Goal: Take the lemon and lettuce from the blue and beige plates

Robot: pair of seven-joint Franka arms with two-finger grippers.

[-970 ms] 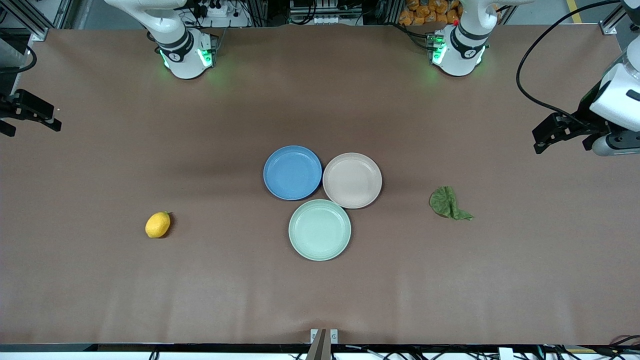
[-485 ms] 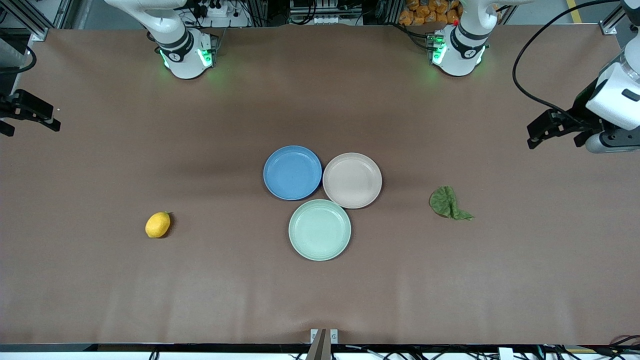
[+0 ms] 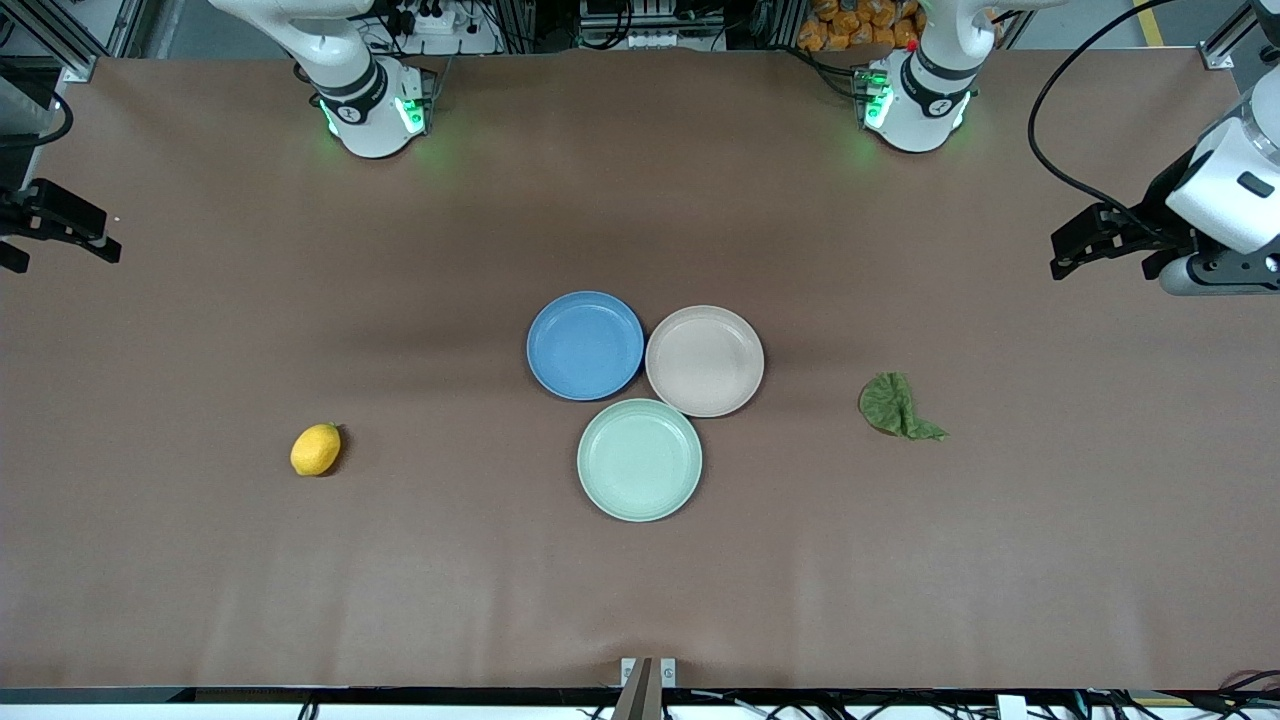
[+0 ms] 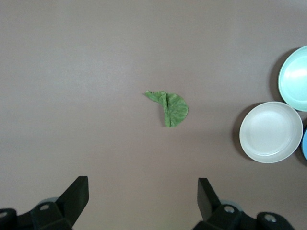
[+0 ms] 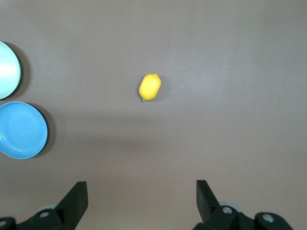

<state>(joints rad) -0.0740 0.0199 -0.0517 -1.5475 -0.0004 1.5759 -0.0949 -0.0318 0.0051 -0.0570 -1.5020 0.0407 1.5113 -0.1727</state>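
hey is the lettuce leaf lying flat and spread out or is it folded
Folded. The lettuce lies on the bare table with one half doubled over along a crease; the left wrist view shows it.

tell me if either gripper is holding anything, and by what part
Nothing is held. The left gripper and right gripper are both open and empty; the lettuce and lemon lie on the table.

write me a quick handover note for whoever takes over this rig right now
Left pincer: open, holding nothing, up over the left arm's end of the table.
Right pincer: open, holding nothing, up over the right arm's end.
Small oval yellow lemon: on the bare table toward the right arm's end.
Dark green wrinkled lettuce leaf: on the table toward the left arm's end.
Round blue plate and round beige plate: side by side mid-table, nothing on them.
Done: neither item is on a plate.
Left: nothing gripped yet.
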